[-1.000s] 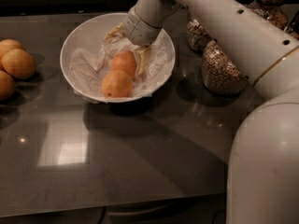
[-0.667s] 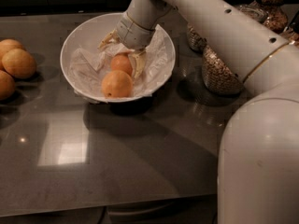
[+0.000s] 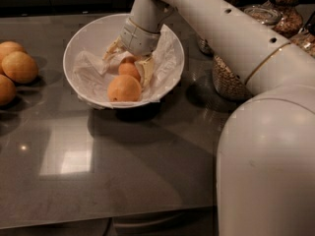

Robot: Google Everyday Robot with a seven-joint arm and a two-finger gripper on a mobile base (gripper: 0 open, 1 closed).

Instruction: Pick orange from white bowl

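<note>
I have the jaws down inside the white bowl (image 3: 74, 42), hanging from the wrist (image 3: 141, 33) at the end of the long pale arm (image 3: 221, 28) that reaches in from the right of the view. The jaws are released, spread wide, and they straddle the orange (image 3: 129, 70). One yellowish finger (image 3: 146, 71) lies right against the fruit's right side. The other finger (image 3: 113, 48) stands off to the upper left, and I see a gap of white between it and the peel. Nothing is gripped.

The orange sits near the middle of the bowl on the wrinkly white sheet (image 3: 91, 72), partly tucked under the wrist. Its slightly larger, paler twin (image 3: 124, 88) lies just in front of it, touching or very nearly so, close to the bowl's near wall.

The bowl rests on the dark glossy desk (image 3: 123, 171). Well to its left, at the edge of the view, a cluster of yellower round fruits (image 3: 19, 67) lies on the desk. To the right of the bowl, behind the arm, stand glass jars of cereal (image 3: 225, 80). The robot's white body (image 3: 266, 171) fills the lower right corner.
</note>
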